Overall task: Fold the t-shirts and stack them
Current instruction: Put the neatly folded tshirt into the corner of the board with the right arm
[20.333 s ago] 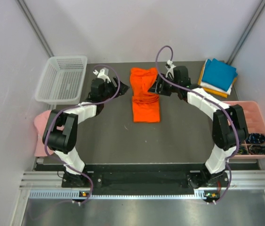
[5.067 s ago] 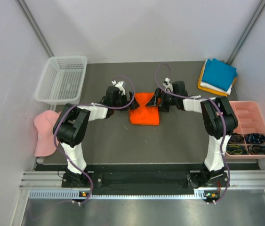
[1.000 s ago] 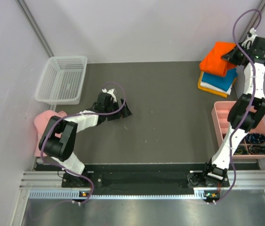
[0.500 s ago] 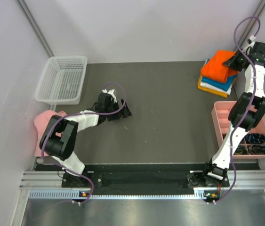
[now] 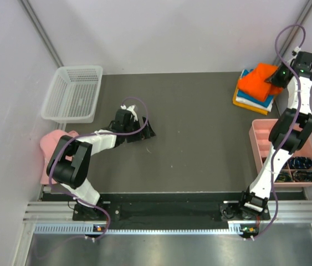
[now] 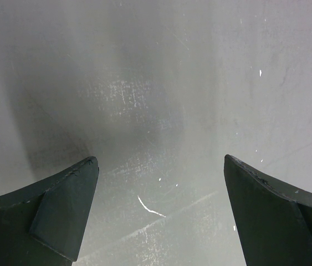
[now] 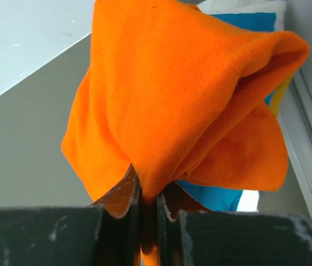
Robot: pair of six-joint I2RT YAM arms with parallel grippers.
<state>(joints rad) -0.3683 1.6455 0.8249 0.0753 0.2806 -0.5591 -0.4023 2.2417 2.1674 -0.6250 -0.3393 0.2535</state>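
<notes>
Dark grey matting covers the table (image 5: 200,127), with both arms bolted at its near edge. At the far left corner stands a white mesh basket (image 5: 72,94). Along the right edge lies a pink compartment tray (image 5: 254,136), with small dark items in its near compartments. The left arm lies bent low over the left half of the mat, while the right arm stretches up and away to the far right corner. In that corner is a stack of folded t-shirts: a teal blue t-shirt (image 5: 254,96) above a white t-shirt (image 5: 250,102), with an amber yellow t-shirt (image 5: 243,103) at the bottom. The bright orange t-shirt (image 5: 259,81) is over the top of this stack, bunched into a loose bundle rather than lying flat; whether it fully rests on the teal one cannot be told. A pale pink cap (image 5: 50,145) lies off the mat's left edge, beside the left arm's elbow. The right gripper (image 7: 147,194) is clamped on a fold of the orange t-shirt (image 7: 183,94), cloth pinched between its closed fingers. The left gripper (image 6: 161,188) stands spread wide and holds nothing, with its dark fingers (image 6: 61,210) just above bare mat
</notes>
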